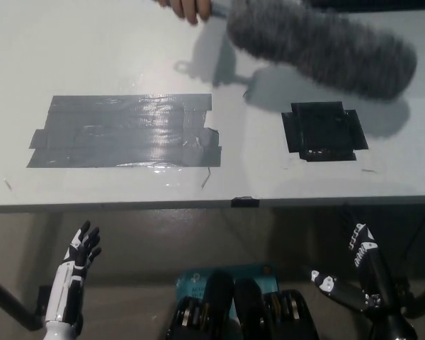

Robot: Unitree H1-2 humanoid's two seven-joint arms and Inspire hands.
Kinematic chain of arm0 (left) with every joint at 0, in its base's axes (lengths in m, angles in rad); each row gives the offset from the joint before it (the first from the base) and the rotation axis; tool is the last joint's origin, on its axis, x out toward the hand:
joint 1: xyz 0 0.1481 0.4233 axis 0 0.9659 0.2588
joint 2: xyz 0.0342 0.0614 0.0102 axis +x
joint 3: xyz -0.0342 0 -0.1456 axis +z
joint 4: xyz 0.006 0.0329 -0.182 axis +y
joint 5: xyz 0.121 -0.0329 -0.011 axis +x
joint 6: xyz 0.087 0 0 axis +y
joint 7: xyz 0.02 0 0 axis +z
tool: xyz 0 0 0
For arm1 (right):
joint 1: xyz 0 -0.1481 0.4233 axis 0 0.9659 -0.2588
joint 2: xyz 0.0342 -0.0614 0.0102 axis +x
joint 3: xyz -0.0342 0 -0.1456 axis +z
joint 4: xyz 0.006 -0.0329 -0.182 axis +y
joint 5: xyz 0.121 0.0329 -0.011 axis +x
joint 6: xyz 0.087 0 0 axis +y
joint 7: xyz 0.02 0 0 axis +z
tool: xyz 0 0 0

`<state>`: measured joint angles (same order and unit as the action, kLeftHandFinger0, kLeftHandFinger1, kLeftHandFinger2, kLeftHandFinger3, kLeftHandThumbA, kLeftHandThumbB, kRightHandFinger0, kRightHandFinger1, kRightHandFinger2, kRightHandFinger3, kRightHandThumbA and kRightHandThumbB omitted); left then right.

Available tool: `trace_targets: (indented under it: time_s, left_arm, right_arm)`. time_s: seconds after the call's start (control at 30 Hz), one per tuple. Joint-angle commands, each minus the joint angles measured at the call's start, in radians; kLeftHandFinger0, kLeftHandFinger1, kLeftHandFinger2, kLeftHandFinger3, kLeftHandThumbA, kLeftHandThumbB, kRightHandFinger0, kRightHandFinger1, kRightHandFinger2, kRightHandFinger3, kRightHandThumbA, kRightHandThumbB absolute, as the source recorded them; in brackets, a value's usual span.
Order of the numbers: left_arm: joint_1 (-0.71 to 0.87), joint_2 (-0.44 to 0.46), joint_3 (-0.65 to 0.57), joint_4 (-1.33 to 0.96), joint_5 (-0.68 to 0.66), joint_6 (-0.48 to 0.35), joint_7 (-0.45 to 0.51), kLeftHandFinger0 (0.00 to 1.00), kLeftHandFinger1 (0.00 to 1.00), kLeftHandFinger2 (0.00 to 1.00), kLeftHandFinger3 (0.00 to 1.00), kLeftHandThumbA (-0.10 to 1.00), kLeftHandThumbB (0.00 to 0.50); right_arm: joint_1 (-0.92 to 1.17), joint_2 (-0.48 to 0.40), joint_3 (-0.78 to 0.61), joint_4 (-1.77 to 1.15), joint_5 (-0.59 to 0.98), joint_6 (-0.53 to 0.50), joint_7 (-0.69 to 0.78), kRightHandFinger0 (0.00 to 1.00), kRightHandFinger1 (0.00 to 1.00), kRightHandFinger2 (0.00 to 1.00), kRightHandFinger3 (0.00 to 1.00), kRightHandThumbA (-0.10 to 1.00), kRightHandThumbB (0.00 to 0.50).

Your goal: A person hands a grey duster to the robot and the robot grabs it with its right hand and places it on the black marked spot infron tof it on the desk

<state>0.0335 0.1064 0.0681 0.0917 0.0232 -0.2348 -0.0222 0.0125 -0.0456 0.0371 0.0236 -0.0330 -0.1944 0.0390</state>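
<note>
A fluffy grey duster [322,51] hangs over the far right of the desk, held by a person's hand [188,8] at the top edge. Its shadow falls on the desk just behind the black marked spot [323,132], a square of black tape on the right. My black right hand [358,273] rests open below the desk's front edge at the lower right, far from the duster. My white left hand [76,265] rests open at the lower left, below the desk edge.
A large patch of grey tape [124,131] covers the left half of the white desk [212,188]. A small black tab [244,202] sits on the front edge. A dark object shows at the top right corner.
</note>
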Motion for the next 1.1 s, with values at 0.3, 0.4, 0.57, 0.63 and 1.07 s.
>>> trace_targets:
  time_s: [0.3,0.4,0.57,0.63,1.07]
  left_arm:
    - [-0.012,0.011,0.006,-0.006,-0.005,-0.032,0.003,1.0,1.0,1.0,1.0,1.0,0.136]
    - [-0.009,0.009,0.009,-0.008,-0.015,-0.031,0.002,1.0,1.0,1.0,1.0,0.99,0.127]
    - [-0.011,0.01,0.005,-0.006,-0.005,-0.034,0.003,1.0,1.0,1.0,1.0,1.0,0.113]
    - [-0.012,0.011,0.005,-0.007,-0.01,-0.031,0.0,1.0,1.0,1.0,1.0,1.0,0.125]
    - [-0.018,0.011,0.001,-0.017,-0.01,-0.027,-0.004,1.0,1.0,1.0,1.0,0.99,0.112]
  right_arm:
    - [-0.022,-0.013,-0.041,-0.533,-0.468,0.051,-0.046,1.0,1.0,1.0,1.0,0.86,0.254]
    - [-0.087,-0.025,-0.051,-0.644,-0.609,0.141,0.03,1.0,1.0,1.0,1.0,0.91,0.315]
    - [-0.289,-0.054,-0.043,-0.685,-0.814,0.27,0.182,1.0,1.0,1.0,1.0,0.96,0.445]
    - [-0.338,-0.059,-0.034,-0.663,-0.851,0.291,0.199,1.0,1.0,1.0,1.0,0.97,0.468]
    - [-0.65,-0.1,0.056,-0.251,-0.985,0.455,0.198,1.0,1.0,1.0,1.0,0.98,0.481]
